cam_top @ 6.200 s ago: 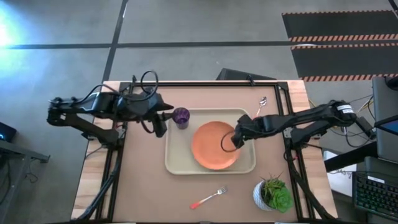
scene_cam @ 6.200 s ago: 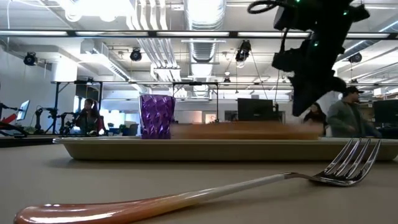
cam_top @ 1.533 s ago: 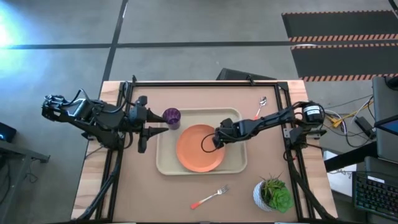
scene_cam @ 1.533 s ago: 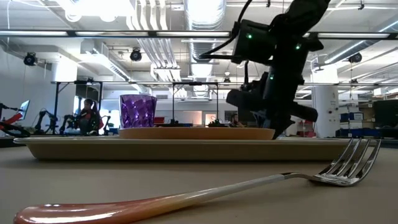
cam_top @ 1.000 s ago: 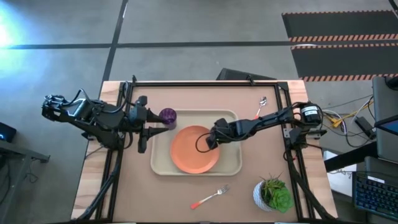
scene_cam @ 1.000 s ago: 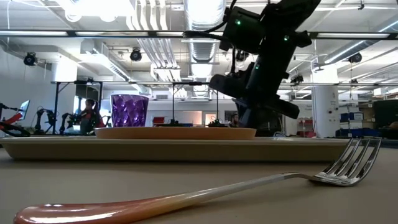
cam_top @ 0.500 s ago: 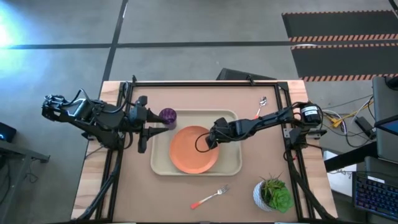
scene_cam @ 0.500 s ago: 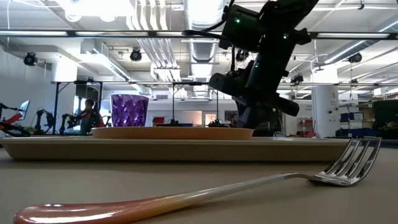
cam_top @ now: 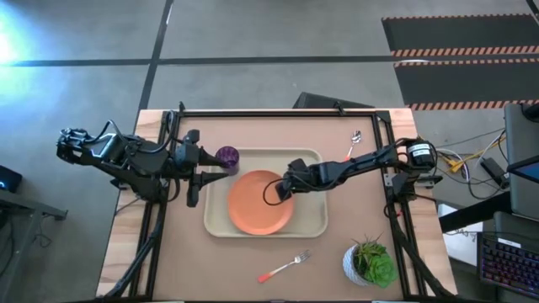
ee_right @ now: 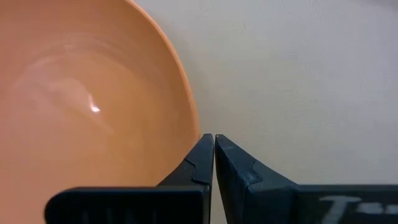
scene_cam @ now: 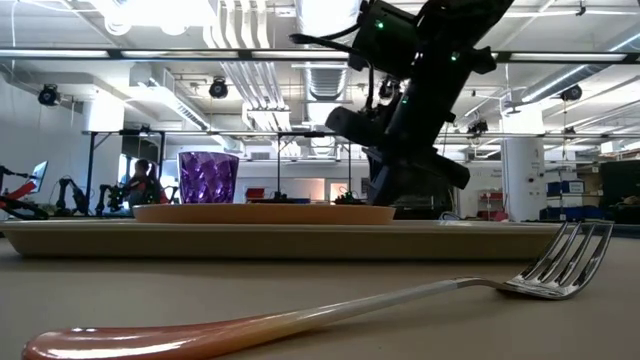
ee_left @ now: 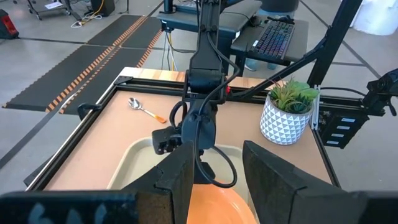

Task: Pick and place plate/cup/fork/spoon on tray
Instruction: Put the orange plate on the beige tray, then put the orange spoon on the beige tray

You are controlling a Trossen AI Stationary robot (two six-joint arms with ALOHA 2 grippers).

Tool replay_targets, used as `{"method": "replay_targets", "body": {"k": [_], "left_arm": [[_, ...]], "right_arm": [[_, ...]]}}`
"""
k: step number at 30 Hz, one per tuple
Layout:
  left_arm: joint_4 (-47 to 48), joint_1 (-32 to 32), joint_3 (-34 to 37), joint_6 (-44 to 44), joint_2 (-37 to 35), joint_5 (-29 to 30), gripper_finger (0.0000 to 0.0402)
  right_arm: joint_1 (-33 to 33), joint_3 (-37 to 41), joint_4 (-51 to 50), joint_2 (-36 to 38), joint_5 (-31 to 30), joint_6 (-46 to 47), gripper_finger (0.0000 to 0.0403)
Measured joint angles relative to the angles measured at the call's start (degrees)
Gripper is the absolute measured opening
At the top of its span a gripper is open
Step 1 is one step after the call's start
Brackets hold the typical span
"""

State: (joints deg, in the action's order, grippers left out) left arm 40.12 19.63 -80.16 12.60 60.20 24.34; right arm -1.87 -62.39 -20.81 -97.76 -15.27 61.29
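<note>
While the right gripper (cam_top: 281,191) pushes the right edge of the plate (cam_top: 260,203), its jaws pressed together against the outside of the rim as the right wrist view shows, the plate has crept a little further left across the tray (cam_top: 314,224) over the last second and a half, and the tray itself has slid left on the bench (cam_top: 194,269) since six seconds ago. In the low view the plate lies flat in the tray, so this looks like a final nudge into position. At the tray's far left corner stands the cup (cam_top: 226,156), already placed; the left gripper (cam_top: 212,165) waits just beside it with jaws partly open and empty, unmoved over that second and a half. Two items remain off the tray: the fork (cam_top: 283,268) on the bench in front of it and the spoon (cam_top: 353,145) near the far right corner. A potted plant (cam_top: 369,262) sits at the near right.
</note>
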Motion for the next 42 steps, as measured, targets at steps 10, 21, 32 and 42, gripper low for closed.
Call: {"method": "replay_targets", "body": {"k": [10, 21, 32, 42], "left_arm": [[0.0, 0.0, 0.0, 0.0, 0.0, 0.0, 0.0120], [0.0, 0.0, 0.0, 0.0, 0.0, 0.0, 0.0120], [0.0, 0.0, 0.0, 0.0, 0.0, 0.0, 0.0120], [0.0, 0.0, 0.0, 0.0, 0.0, 0.0, 0.0120]], "right_arm": [[0.0, 0.0, -1.8, 0.0, -0.8, -1.3, 0.0008], [-0.1, 0.2, -0.3, -1.8, -0.9, -0.4, 0.0008], [-0.1, 0.2, 0.2, -1.8, 0.3, -2.6, 0.0008], [-0.7, 0.3, -20.8, -1.6, 1.4, 0.2, 0.0008]]}}
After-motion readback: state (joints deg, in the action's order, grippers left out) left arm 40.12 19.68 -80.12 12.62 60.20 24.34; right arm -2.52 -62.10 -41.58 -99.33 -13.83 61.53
